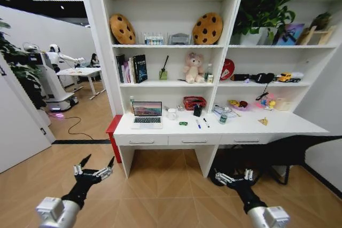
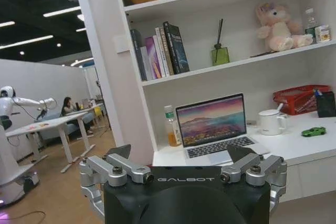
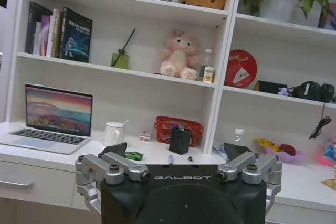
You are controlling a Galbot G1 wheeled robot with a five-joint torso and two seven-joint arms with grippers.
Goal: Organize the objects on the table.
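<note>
Desk (image 1: 278, 126): long, flat, white; three drawers with metal handles.
Laptop (image 1: 147, 115): slim silver, lid up, at the desk's 9 o'clock end.
Gadget (image 1: 183, 123): tiny, green, beside two pens (image 1: 202, 123).
Triangle (image 1: 263, 121): flat, yellow, toward 3 o'clock.
Left gripper (image 1: 96, 164): fingers apart, empty, over wood floor.
Right gripper (image 1: 233, 177): fingers apart, empty.

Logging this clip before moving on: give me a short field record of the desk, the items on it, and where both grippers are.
desk: long white table under the shelves, three drawers
laptop: laptop open, screen lit, at the desk's left end
green gadget: small green gadget lying right of the laptop
pens: two pens side by side near mid-desk
yellow piece: yellow triangular piece toward the right end
left gripper: left gripper open, in the air short of the desk
right gripper: right gripper open, likewise short of the desk
</note>
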